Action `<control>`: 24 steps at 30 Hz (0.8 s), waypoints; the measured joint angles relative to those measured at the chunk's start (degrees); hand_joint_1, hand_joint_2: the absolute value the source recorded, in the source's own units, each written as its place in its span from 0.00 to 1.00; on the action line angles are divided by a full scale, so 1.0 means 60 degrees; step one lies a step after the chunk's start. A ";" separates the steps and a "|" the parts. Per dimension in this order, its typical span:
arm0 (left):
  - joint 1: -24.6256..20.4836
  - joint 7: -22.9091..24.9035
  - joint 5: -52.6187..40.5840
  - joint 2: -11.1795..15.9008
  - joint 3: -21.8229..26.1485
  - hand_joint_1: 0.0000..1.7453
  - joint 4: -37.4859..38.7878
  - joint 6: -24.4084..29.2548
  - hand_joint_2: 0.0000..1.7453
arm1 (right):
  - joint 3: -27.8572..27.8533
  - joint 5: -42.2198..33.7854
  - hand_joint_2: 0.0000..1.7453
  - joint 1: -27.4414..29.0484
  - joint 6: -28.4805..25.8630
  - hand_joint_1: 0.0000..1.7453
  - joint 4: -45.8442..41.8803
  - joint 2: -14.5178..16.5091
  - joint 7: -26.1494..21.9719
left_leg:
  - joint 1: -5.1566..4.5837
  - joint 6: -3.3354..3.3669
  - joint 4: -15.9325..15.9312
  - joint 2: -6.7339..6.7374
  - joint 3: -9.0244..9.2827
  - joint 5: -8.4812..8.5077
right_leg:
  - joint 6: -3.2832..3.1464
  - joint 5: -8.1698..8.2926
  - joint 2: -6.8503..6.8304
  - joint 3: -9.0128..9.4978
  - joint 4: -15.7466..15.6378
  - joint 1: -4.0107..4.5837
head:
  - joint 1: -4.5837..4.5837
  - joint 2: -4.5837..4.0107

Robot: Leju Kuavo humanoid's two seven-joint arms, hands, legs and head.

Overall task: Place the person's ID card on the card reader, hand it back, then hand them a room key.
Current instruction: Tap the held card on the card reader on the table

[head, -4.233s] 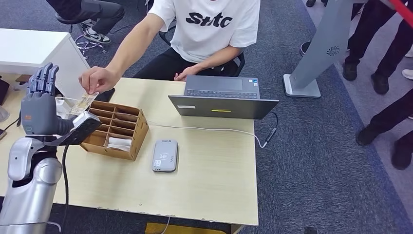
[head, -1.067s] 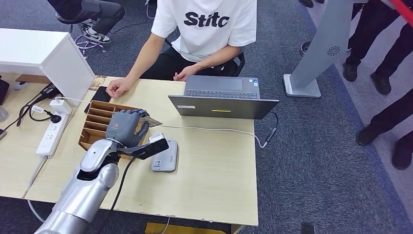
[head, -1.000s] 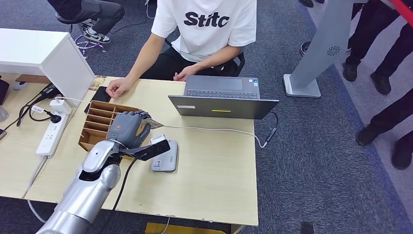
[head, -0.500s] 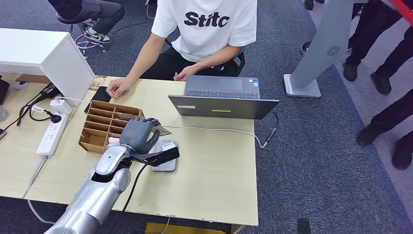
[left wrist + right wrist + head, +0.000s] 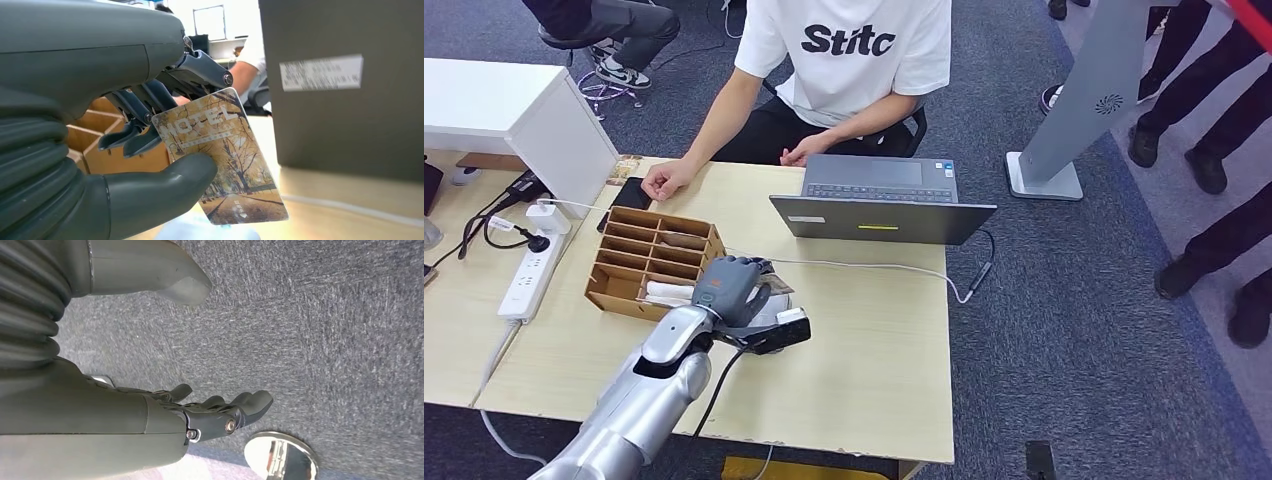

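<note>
Left hand [image 5: 729, 288]: holds a card [image 5: 776, 280] printed with a tree scene and the word "HOTEL", pinched between thumb [image 5: 150, 187] and fingers [image 5: 200, 70]. Half a second ago the hand stood at the front corner of the cardboard organiser [image 5: 634, 262]; it has since moved toward 4 o'clock and now sits over the grey card reader [image 5: 774, 318], hiding most of it. In the left wrist view the card [image 5: 222, 157] hangs just above the pale top of the reader [image 5: 210, 233]; contact cannot be told

Right hand [image 5: 215, 415]: hangs over grey carpet, fingers gently curled and apart, holding nothing

Unchanged: organiser, laptop [image 5: 882, 205], white cable [image 5: 864, 267], power strip [image 5: 529, 270], and the person's hand [image 5: 662, 182] resting on the table at 11 o'clock of the organiser

Edges: organiser just beside the left hand at 9 o'clock; laptop's back edge near at 1 o'clock, the cable running between it and the hand

Open room: bare table [image 5: 874, 370] from 3 to 6 o'clock of the hand, out to the table's right and near edges
</note>
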 joint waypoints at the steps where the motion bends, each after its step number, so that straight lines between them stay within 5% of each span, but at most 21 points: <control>1: -0.0012 0.0000 -0.0023 -0.0031 -0.0028 1.00 0.0113 -0.0045 1.00 | 0.0041 0.0052 1.00 -0.0011 -0.0005 0.00 0.0001 0.0006 0.0019 | 0.0000 0.0000 0.0000 0.0000 0.0000 0.0000 | 0.0000 0.0000 0.0000 0.0000 0.0000 0.0000 | 0.0000 0.0000; 24: -0.0595 0.0187 -0.0180 0.0108 -0.0318 1.00 0.1172 -0.0678 1.00 | 0.0170 0.0155 1.00 -0.0034 -0.0007 0.00 0.0015 0.0020 0.0138 | 0.0000 0.0000 -0.0001 -0.0005 0.0004 0.0001 | 0.0000 0.0000 -0.0007 0.0009 0.0003 0.0000 | -0.0001 0.0000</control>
